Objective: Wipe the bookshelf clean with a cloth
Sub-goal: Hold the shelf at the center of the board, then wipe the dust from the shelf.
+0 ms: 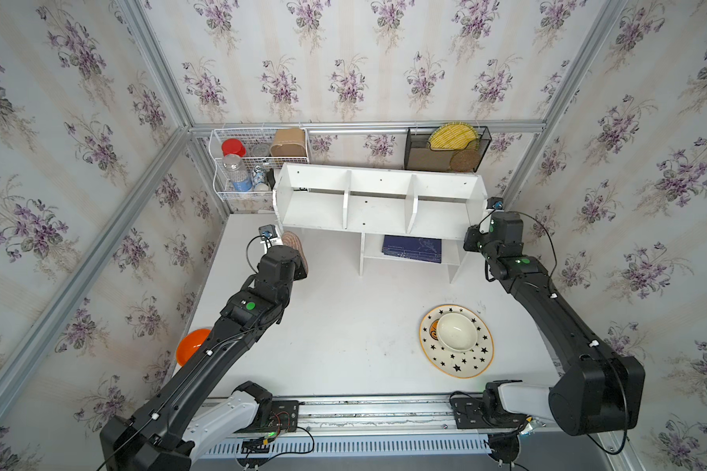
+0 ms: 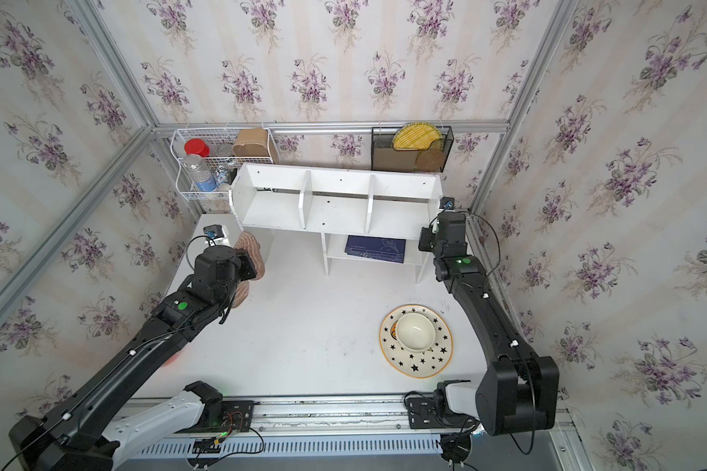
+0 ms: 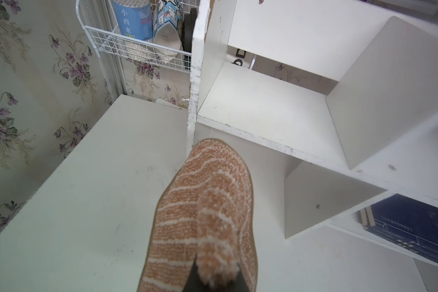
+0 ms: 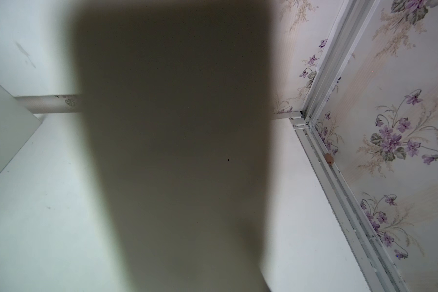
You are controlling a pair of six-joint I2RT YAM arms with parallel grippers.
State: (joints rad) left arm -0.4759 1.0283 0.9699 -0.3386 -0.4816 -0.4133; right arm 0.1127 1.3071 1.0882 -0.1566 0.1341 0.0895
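Observation:
The white bookshelf (image 1: 380, 212) (image 2: 335, 208) stands at the back of the table, its three upper compartments bare. The tan striped cloth (image 1: 292, 241) (image 2: 250, 244) (image 3: 205, 202) hangs bunched from my left gripper (image 3: 214, 278), which is shut on it. The cloth sits just in front of the bookshelf's left end panel (image 3: 195, 101), apart from it. My right gripper (image 1: 472, 240) (image 2: 425, 240) is at the bookshelf's right end. In the right wrist view that side panel (image 4: 175, 126) fills the middle as a blurred grey slab running down between the jaws, and it hides the fingers.
A white wire basket (image 1: 241, 163) with bottles hangs behind the left end, and a black mesh rack (image 1: 445, 151) hangs behind the right. A dark blue book (image 1: 412, 248) lies on the lower shelf. A star-patterned plate (image 1: 470, 363) with a bowl sits front right. An orange bowl (image 1: 192, 344) is at the left edge.

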